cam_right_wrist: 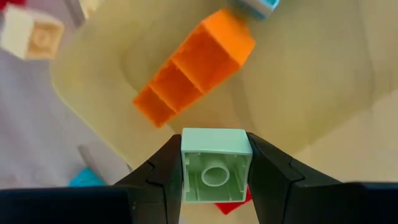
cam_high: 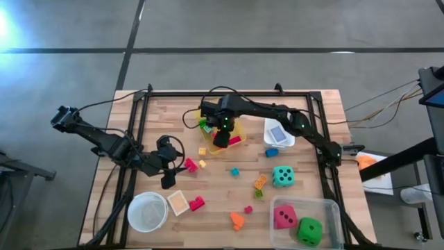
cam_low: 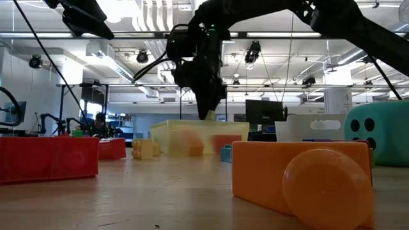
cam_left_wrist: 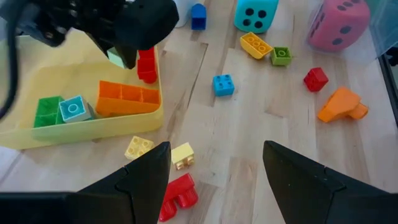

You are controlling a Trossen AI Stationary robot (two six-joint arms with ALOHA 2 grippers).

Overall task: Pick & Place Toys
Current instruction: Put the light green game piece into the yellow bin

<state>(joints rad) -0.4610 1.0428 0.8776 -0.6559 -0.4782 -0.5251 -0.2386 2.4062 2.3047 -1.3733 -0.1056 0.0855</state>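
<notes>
My right gripper (cam_right_wrist: 216, 163) hangs over the yellow bin (cam_high: 236, 130) at the table's far middle, shut on a pale green block (cam_right_wrist: 216, 163). In the bin lie a long orange block (cam_left_wrist: 127, 99) and green (cam_left_wrist: 46, 111), light blue (cam_left_wrist: 73, 109) and red (cam_left_wrist: 146, 65) blocks. My left gripper (cam_left_wrist: 214, 155) is open above the table's left part, over a red block (cam_left_wrist: 177, 194) and two yellow ones (cam_left_wrist: 138, 147). A blue block (cam_left_wrist: 222, 84), an orange block (cam_left_wrist: 341, 104) and a teal die (cam_high: 282, 176) rest on the table. My right gripper pinches the pale green block by two opposite side walls (cam_right_wrist: 185, 168) between its two fingers. The fingers come from above and point down. The block is lifted clear above the yellow bin, its hollow underside turned toward the wrist camera.
A clear bin (cam_high: 331, 208) at the near right corner holds a pink die (cam_high: 284, 217) and a green die (cam_high: 309, 230). A round white bowl (cam_high: 147, 212) stands near left, and a white bin (cam_high: 279, 132) right of the yellow one. Small blocks are scattered across the middle.
</notes>
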